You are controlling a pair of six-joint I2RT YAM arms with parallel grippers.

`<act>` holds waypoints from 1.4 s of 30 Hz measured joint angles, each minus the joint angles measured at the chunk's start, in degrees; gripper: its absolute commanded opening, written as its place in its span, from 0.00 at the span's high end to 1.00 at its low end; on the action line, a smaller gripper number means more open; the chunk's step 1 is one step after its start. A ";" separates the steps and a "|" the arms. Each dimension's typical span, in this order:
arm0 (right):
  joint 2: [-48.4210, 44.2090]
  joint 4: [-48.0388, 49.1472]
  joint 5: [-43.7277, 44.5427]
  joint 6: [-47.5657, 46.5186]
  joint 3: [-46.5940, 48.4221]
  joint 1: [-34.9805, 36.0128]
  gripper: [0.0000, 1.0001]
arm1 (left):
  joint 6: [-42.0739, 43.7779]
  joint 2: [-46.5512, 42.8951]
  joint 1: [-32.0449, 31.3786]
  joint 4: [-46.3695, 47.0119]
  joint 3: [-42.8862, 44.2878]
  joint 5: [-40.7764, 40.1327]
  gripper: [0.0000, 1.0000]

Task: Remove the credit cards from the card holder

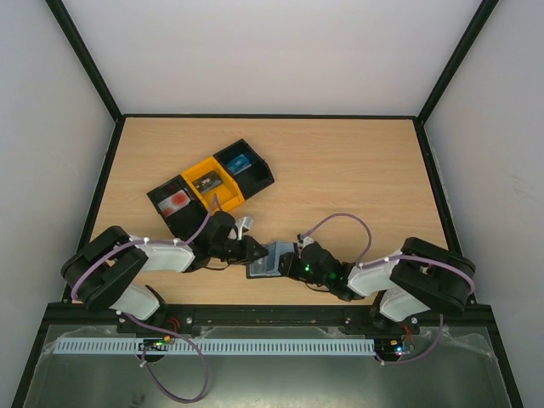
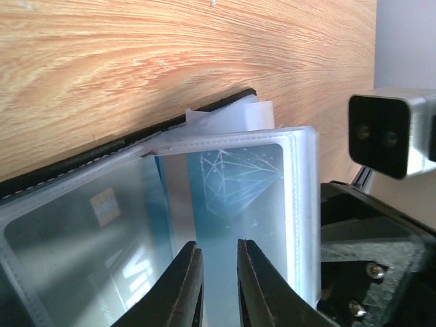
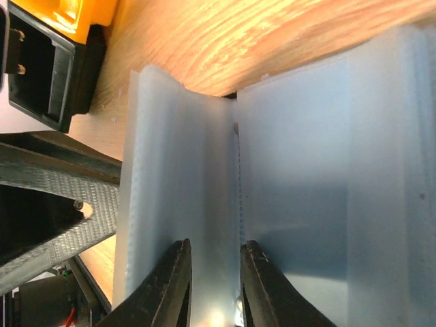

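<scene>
The card holder (image 1: 270,259) lies open near the middle of the tabletop's (image 1: 357,170) near edge, between left gripper (image 2: 218,246) and right gripper (image 3: 214,246). Each pair of fingers shows a narrow gap over the clear sleeves (image 3: 306,177), and a grip is not determinable. Advisable: one gripper pins the holder while the other draws the sleeved blue credit card (image 2: 235,177) straight out.

right gripper (image 3: 214,245): jaws narrowly apart | over card holder (image 3: 306,170) sleeves | yellow bin (image 3: 75,10) top-left
</scene>
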 measured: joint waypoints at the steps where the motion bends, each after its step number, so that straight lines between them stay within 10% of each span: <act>1: -0.96 -0.61 0.44 0.00 -0.20 0.00 0.77 | 0.20 0.02 0.00 -0.24 0.00 -0.17 0.80; 21: -22.47 -16.61 9.38 -0.11 -1.40 0.04 0.68 | 1.62 2.69 0.00 -1.11 0.15 -0.81 0.77; 42: -17.94 -26.05 12.79 -3.93 1.95 0.04 0.69 | -0.59 6.84 -0.83 3.50 1.11 2.29 0.82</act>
